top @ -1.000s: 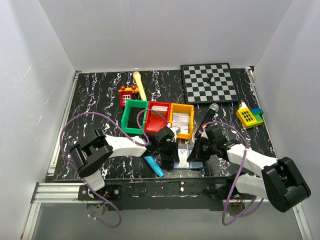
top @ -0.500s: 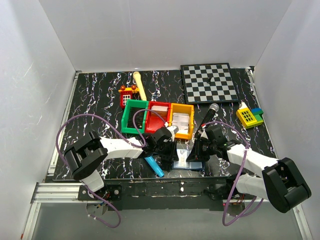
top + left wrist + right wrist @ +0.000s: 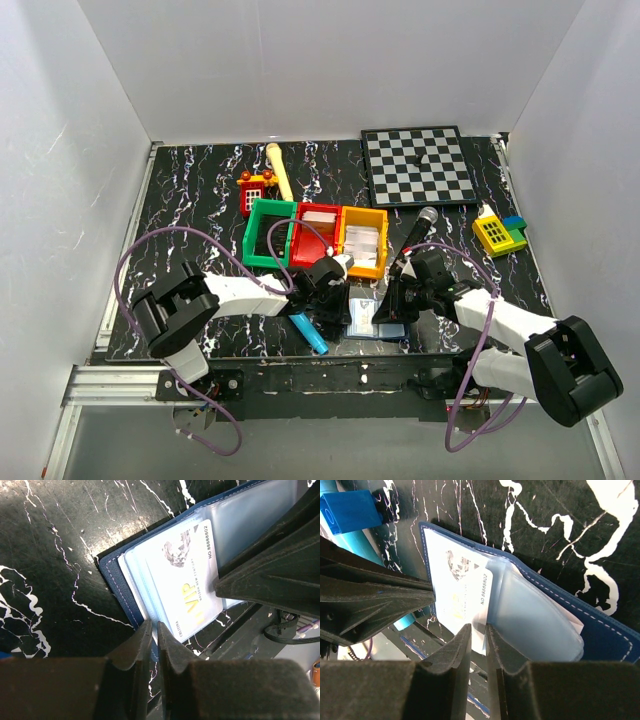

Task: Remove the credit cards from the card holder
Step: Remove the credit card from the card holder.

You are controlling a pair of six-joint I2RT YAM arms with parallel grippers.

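The card holder (image 3: 368, 320) lies open near the table's front edge, navy cover (image 3: 112, 575) down and clear pockets (image 3: 545, 625) up. A white credit card (image 3: 185, 580) marked VIP sits in a pocket, and it also shows in the right wrist view (image 3: 455, 585). My left gripper (image 3: 338, 308) is shut, its tips (image 3: 154, 626) resting at the holder's near edge with nothing pinched. My right gripper (image 3: 390, 310) faces it from the other side. Its jaws (image 3: 478, 628) stand slightly open over the card's lower edge. One right finger (image 3: 270, 575) touches the card.
Green (image 3: 250, 235), red (image 3: 300, 240) and yellow (image 3: 383, 245) bins stand just behind the grippers. A cyan toy microphone (image 3: 308, 332) and a blue brick (image 3: 347, 510) lie left of the holder. A black microphone (image 3: 420, 228), chessboard (image 3: 418, 165) and toy houses (image 3: 497, 233) are farther back.
The holder's pale page, standing up between the grippers a second ago, now lies flatter. Both grippers have stayed at about the same height.
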